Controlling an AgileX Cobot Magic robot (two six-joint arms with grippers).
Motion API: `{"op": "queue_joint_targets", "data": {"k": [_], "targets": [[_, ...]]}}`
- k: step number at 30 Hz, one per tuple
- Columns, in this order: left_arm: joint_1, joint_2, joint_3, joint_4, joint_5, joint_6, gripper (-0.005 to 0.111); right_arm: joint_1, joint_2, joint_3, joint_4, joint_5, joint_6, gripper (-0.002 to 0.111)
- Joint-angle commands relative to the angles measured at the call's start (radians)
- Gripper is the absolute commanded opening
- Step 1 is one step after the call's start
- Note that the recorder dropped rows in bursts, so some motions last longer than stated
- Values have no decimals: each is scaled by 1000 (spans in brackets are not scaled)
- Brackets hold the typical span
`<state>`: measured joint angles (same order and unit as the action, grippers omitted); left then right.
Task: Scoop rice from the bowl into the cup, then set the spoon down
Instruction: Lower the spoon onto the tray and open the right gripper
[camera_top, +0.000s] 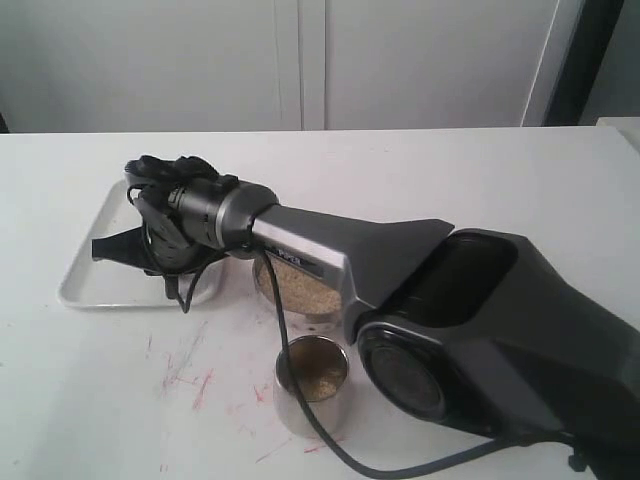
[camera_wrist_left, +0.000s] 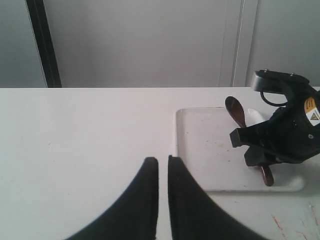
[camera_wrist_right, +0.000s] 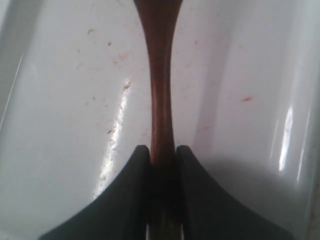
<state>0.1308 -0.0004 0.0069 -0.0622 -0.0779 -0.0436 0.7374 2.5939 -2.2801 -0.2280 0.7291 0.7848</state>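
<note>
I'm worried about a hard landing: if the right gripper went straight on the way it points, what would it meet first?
The white tray: its floor fills the view ahead of the right gripper. The spoon it holds juts ahead, so would likely touch first; depth unclear.

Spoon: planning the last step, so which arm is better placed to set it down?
Right. The right gripper holds the spoon over the white tray; the left gripper sits partly open and empty beside the tray.
</note>
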Motion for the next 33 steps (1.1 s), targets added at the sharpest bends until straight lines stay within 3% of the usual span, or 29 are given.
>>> {"op": "queue_joint_targets", "data": {"k": [1, 6, 26, 33], "targets": [[-4, 0, -7, -5, -4, -5, 14, -10, 7, -3, -9, -3, -3, 18], [-4, 0, -7, -5, -4, -5, 14, -10, 7, -3, -9, -8, -3, 33], [-4, 0, -7, -5, -4, -5, 14, -10, -60, -3, 17, -27, -3, 33], [-4, 0, -7, -5, -4, -5, 14, -8, -121, -3, 13, 9, -161, 33]]}}
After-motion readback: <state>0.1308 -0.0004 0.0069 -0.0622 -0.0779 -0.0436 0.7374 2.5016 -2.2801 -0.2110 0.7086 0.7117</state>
